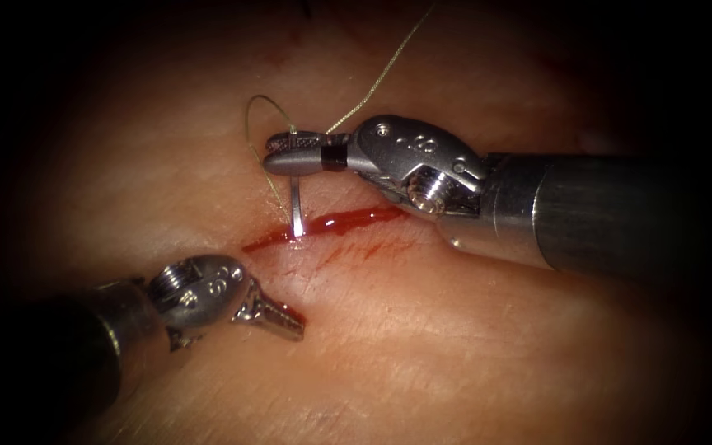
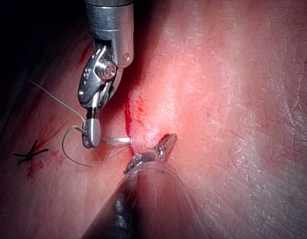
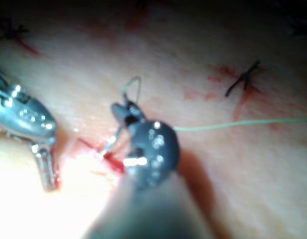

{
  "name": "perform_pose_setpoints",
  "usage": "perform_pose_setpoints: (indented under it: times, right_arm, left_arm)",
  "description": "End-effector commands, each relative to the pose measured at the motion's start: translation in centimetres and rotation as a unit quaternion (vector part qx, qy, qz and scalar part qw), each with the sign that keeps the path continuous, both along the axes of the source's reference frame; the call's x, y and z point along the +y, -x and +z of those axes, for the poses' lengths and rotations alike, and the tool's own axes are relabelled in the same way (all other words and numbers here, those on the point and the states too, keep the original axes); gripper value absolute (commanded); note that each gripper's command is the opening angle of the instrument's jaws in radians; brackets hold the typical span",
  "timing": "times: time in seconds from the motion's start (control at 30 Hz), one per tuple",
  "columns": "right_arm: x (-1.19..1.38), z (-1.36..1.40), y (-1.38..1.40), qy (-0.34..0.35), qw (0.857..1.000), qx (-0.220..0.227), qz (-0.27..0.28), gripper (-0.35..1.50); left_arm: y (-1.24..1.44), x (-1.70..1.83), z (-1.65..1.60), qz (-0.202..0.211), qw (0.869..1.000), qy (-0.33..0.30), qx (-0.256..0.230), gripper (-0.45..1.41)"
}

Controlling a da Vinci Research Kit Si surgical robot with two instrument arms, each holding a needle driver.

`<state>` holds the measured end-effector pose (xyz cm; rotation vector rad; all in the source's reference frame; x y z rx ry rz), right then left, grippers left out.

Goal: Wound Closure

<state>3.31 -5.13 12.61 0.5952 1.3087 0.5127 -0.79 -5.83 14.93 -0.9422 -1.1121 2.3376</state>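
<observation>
The tissue [image 1: 471,346] has a short cut [image 1: 348,221] wet with red fluid. My right tool [image 1: 270,153] reaches in from the right above the cut, its jaws shut on the curved needle [image 1: 296,202] near its tail. The needle hangs downward and its tip touches the cut towards its left end; I cannot tell how deep it sits. Pale thread [image 1: 372,86] loops off the tail and trails up and away. My left tool [image 1: 278,320] rests below the cut's left end, jaws shut and holding nothing. The left wrist view has the needle [image 2: 116,139] between both tools.
A finished dark stitch knot [image 2: 31,153] sits on the tissue beyond the right tool; the same kind of knot [image 3: 245,79] appears near the trailing thread [image 3: 233,124]. Red smears mark the tissue below the cut [image 1: 372,247].
</observation>
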Motion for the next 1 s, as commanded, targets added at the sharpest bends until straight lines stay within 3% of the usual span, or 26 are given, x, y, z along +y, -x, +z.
perform_pose_setpoints:
  times: [0.03,0.4,1.0]
  right_arm:
    - [0.03,0.04,-0.07,0.001,1.000,0.004,-0.006,-0.35]
    - [-0.03,0.06,-0.08,-0.026,0.999,0.019,-0.041,-0.35]
    - [-0.04,0.05,-0.15,-0.151,0.988,0.009,-0.028,-0.35]
  left_arm:
    - [0.04,0.02,0.07,0.000,1.000,0.001,-0.001,-0.03]
    - [0.04,0.02,0.07,0.002,1.000,0.000,-0.001,-0.06]
    - [-0.01,0.01,0.09,0.004,1.000,0.001,-0.002,-0.10]
